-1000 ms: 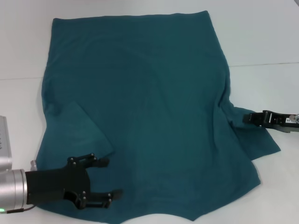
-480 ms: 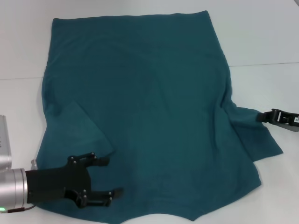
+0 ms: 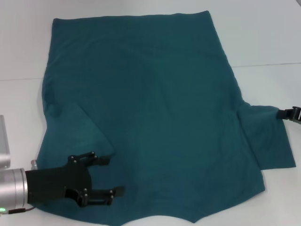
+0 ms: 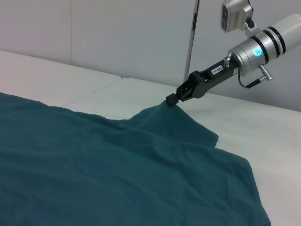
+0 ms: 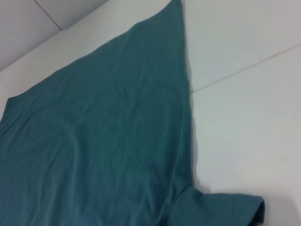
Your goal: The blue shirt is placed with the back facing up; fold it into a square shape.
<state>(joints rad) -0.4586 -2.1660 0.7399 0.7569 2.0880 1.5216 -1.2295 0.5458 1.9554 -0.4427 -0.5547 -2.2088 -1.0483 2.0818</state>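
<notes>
Two black grippers are on the large dark teal-blue short-sleeved shirt of soft matte fabric (image 3: pixel 146 108), which lies spread flat with its plain side up on the white table (image 3: pixel 263 37). At about three o'clock, the right gripper (image 3: pixel 281 113) has its fingers pinched closed on the tip of the sleeve; the left wrist view shows that corner (image 4: pixel 171 104) lifted slightly off the table. At about seven o'clock, the left gripper (image 3: pixel 113 175) hangs over the shirt's near edge with its fingers spread wide, holding nothing. Beside it, the other sleeve (image 3: pixel 77 129) lies folded in on the body.
</notes>
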